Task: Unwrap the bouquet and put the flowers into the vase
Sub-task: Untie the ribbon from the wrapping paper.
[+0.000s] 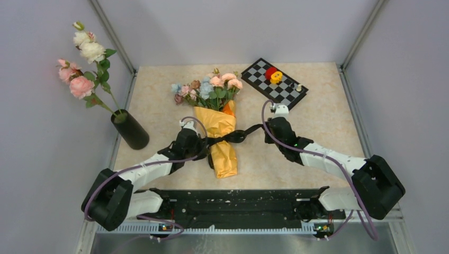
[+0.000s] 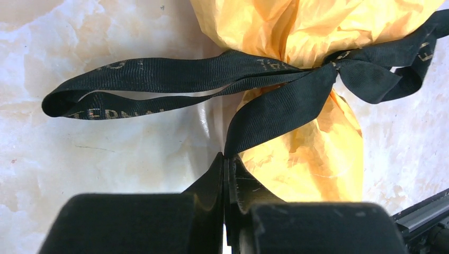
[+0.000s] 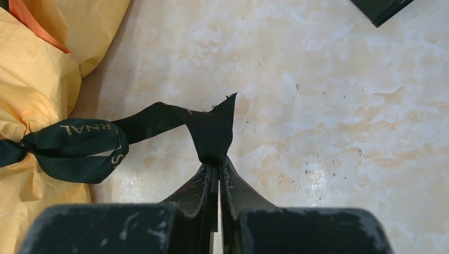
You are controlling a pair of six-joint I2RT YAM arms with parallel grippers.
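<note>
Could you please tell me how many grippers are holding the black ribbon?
2: the left gripper pinches one ribbon tail left of the bouquet; the right gripper pinches the other tail on its right.

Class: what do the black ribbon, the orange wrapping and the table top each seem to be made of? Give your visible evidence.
The ribbon: woven fabric, probably synthetic; ribbed weave, faint sheen, frayed cut end.
The wrapping: thin matte paper, likely tissue; crinkles and creases.
The table top: marble-look surface, glossy; veining and glare, though stone or laminate print cannot be told.
</note>
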